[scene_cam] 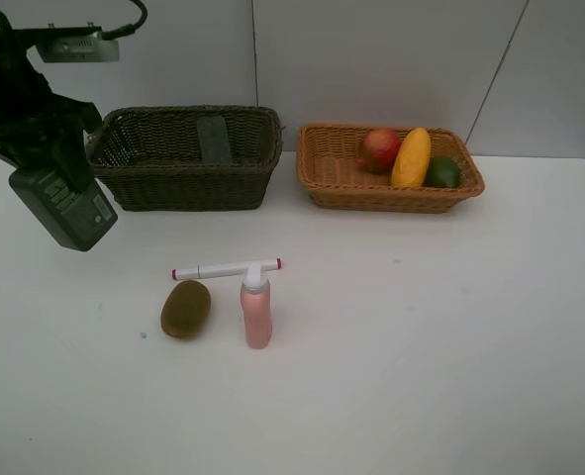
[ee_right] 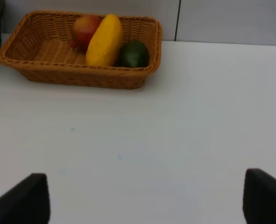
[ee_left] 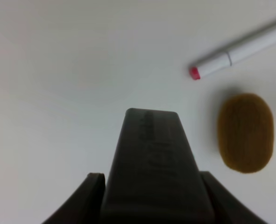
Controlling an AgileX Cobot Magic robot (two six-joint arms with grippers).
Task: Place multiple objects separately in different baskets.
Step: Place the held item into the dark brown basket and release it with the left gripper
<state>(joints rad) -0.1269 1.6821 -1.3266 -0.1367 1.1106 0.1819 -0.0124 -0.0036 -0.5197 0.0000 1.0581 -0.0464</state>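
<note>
The left hand (ee_left: pixel 152 198) is closed part way on a dark green block (scene_cam: pixel 64 208), one finger on each flat side. It holds the block tilted in the air above the table (scene_cam: pixel 421 376), the free end of the block pointing down and away from the hand. Just beyond this hand, toward the wall, stands the dark basket (scene_cam: pixel 183 188), with a dark block (scene_cam: pixel 213 139) inside against its far wall.

Below the left hand and off toward the middle of the table lie three things close together. They are a kiwi (scene_cam: pixel 185 308), a pink bottle (scene_cam: pixel 256 315) just beside it, and a white marker (scene_cam: pixel 227 269) with red ends, which lies across the bottle's cap end.

The right hand (ee_right: pixel 147 198) is spread wide and holds nothing; only its two dark fingertips show, high over bare table. Well ahead of it, by the wall, sits the orange basket (scene_cam: pixel 391 198). It holds a pomegranate (scene_cam: pixel 380 148), a mango (scene_cam: pixel 412 156) and a lime (scene_cam: pixel 442 172), the mango lying between the other two and touching both.
</note>
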